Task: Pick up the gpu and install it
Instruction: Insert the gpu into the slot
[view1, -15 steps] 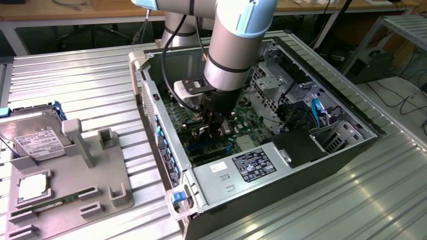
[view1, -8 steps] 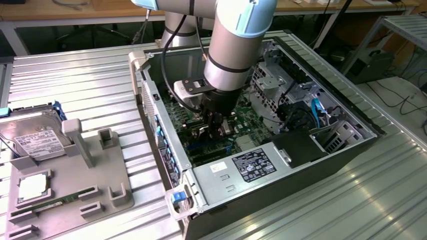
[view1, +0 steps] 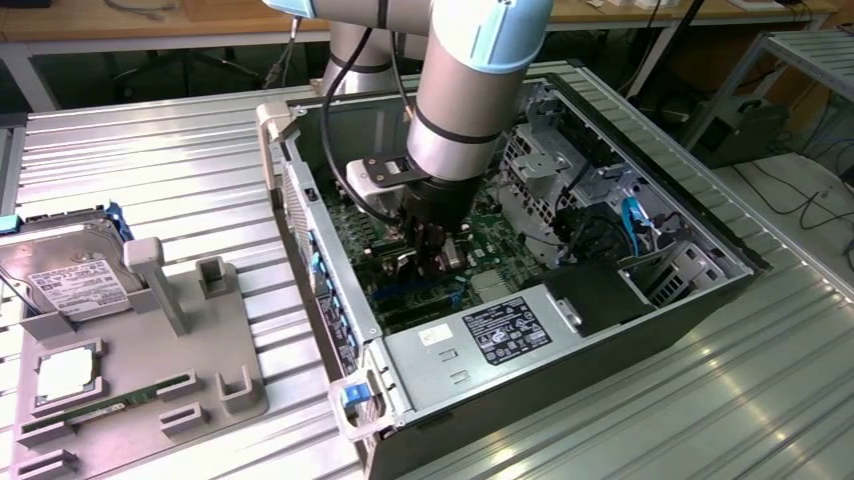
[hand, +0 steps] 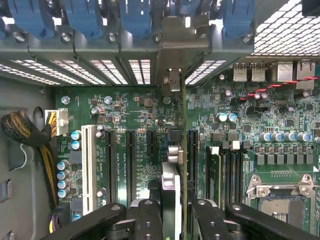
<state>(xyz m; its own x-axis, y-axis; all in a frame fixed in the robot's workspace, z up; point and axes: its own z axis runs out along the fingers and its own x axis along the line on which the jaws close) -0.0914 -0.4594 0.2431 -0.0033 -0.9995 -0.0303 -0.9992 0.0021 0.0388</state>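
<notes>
Claw (hand: 174, 212) pinches the gpu (hand: 183, 150) edge-on, standing upright over the motherboard (hand: 130, 115) slots inside the open computer case (view1: 694, 215), its silver bracket (hand: 172, 80) up against the rear slot openings.

Arm (view1: 461, 90): a thick cylindrical silver-grey tube is seen, capped by pale blue joint covers at its upper end. A black band is wrapped around the tube near the wrist. A black cable is looped alongside it. Wrist: a light grey block is mounted beside a black housing. Gripper (hand: 170, 220): matte black fingers (hand: 147, 220) with rounded linkage arms.
</notes>
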